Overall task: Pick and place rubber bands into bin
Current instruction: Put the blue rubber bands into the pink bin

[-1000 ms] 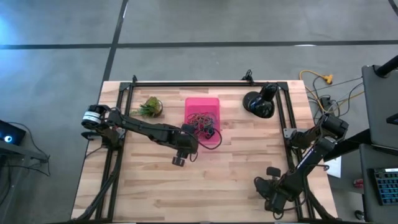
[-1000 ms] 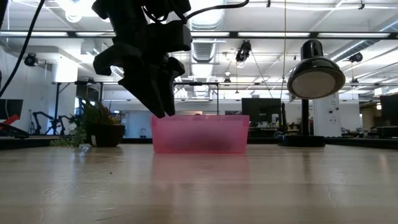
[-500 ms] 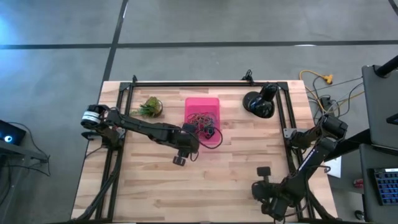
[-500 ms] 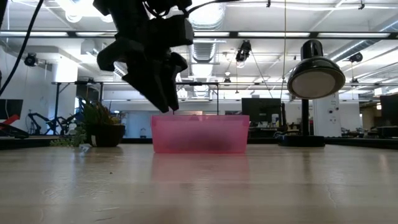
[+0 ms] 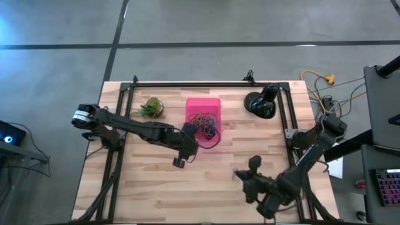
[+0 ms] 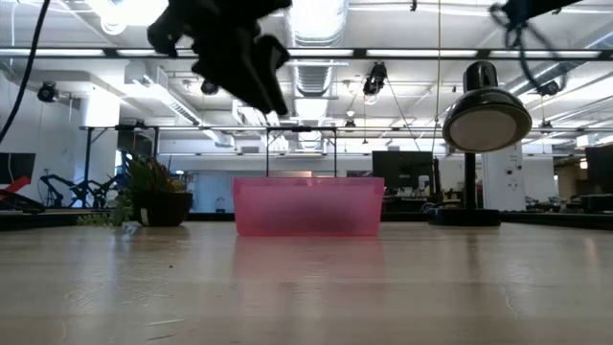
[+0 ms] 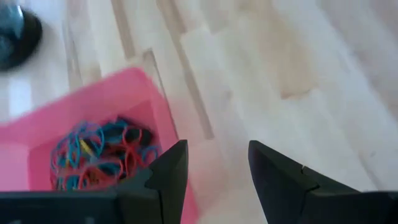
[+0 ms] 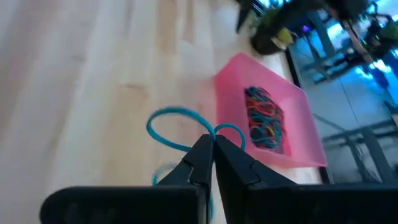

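Observation:
The pink bin (image 5: 203, 107) stands at the table's far middle and holds a heap of rubber bands (image 5: 201, 120) in red, blue and black; both also show in the left wrist view (image 7: 99, 155). My left gripper (image 5: 197, 140) is open and empty, raised above the bin's near left corner (image 6: 239, 57). My right gripper (image 5: 239, 175) is over the near middle of the table, to the near right of the bin, shut on a blue rubber band (image 8: 171, 127). My right gripper pinches the blue rubber band between its two fingertips, at a spot (image 8: 214, 134) where the loop is squeezed together. One part of the loop (image 8: 163, 124) stands out to one side of the fingers and a smaller part (image 8: 233, 132) to the other.
A small green plant (image 5: 150, 107) stands left of the bin and a round black lamp (image 5: 259, 103) to its right. Black frame rails (image 5: 282, 119) run along the table's left, right and far sides. Bare wood lies across the near half (image 5: 187, 194).
My left gripper has risen from beside the bin's near left corner to well above its rim. My right arm has swung from the near right corner toward the table's middle and the bin.

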